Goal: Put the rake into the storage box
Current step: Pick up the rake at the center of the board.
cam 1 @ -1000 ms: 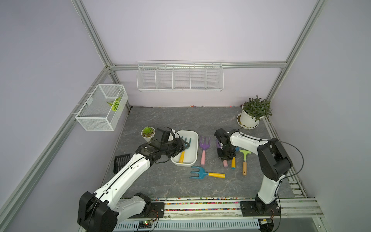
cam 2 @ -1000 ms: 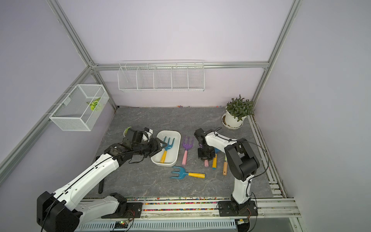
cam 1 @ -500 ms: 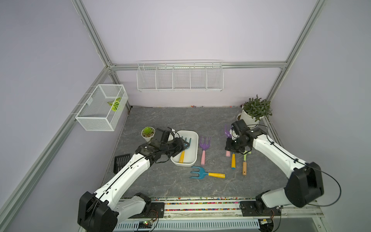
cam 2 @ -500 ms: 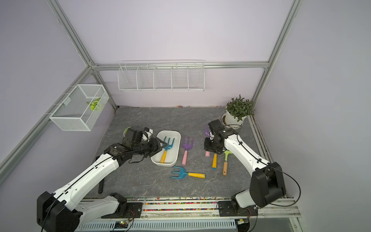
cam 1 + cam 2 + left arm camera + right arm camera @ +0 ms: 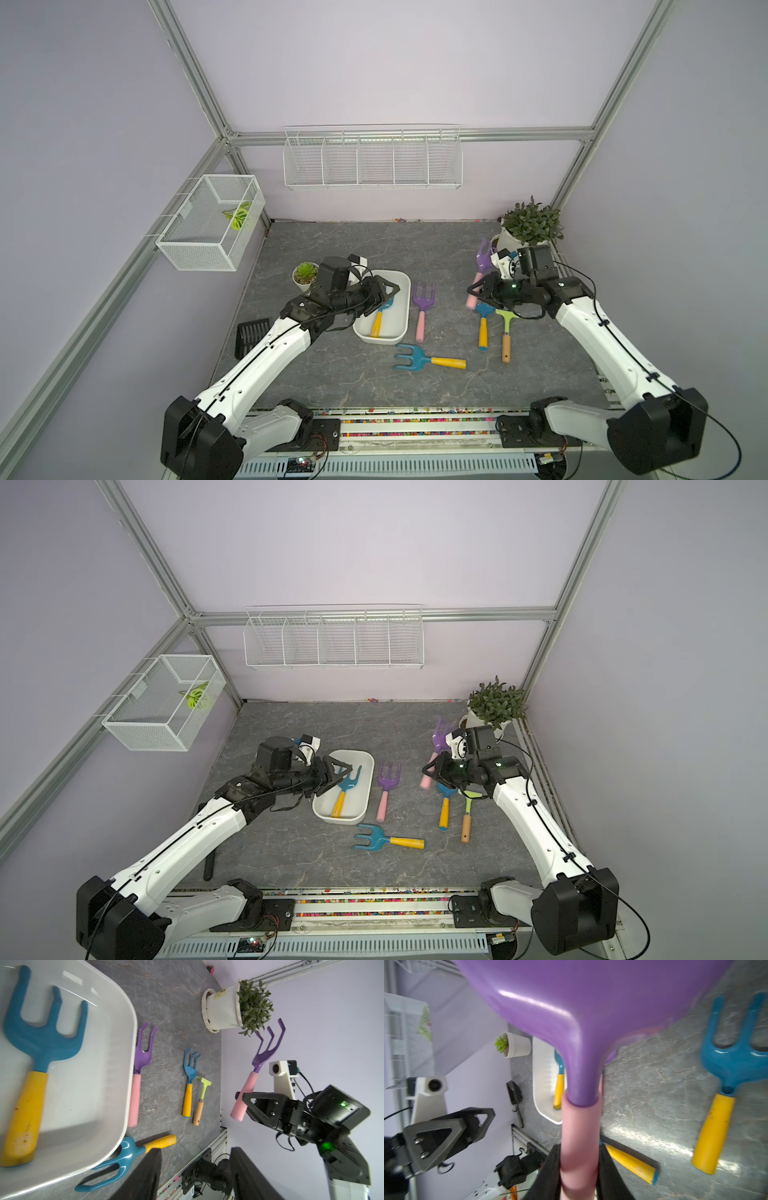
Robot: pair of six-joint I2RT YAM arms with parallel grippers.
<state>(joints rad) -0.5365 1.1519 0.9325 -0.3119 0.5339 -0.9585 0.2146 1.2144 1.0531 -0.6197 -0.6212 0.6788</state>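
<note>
now that the right hand [image 5: 484,292] has come up off the counter [image 5: 332,386], the purple rake [image 5: 483,255] is airborne. a second ago that hand was down among the tools. now it pinches the pink handle near its end, with the tines up and tilted toward the big plant [image 5: 532,224]. the right wrist view shows the handle clamped between both fingers [image 5: 548,1180]. the pick looks done and the carry to the box [image 5: 380,339] comes next. the box is well apart from the rake, across the counter.

the left hand [image 5: 343,772] has barely moved. it hovers over the box's far end, jaws spread, nothing between them. a blue rake [image 5: 345,789] already lies in the box at a slant, leaving a free strip on the side toward the right arm.

in the way, by judgement:
- the left hand sits over the drop zone and likely needs to back off first, or the two hands meet.
- a second purple rake [image 5: 423,297] lies just beside the box wall, on the straight path, so the carry should stay high over it.
- a loose blue rake [image 5: 415,360] lies in front of the box, off the path.
- a small blue rake [image 5: 482,332] and a green tool [image 5: 505,349] lie under the right hand and are cleared already.

the basket [image 5: 208,224] and rack [image 5: 372,160] are up on the walls and not a factor.
</note>
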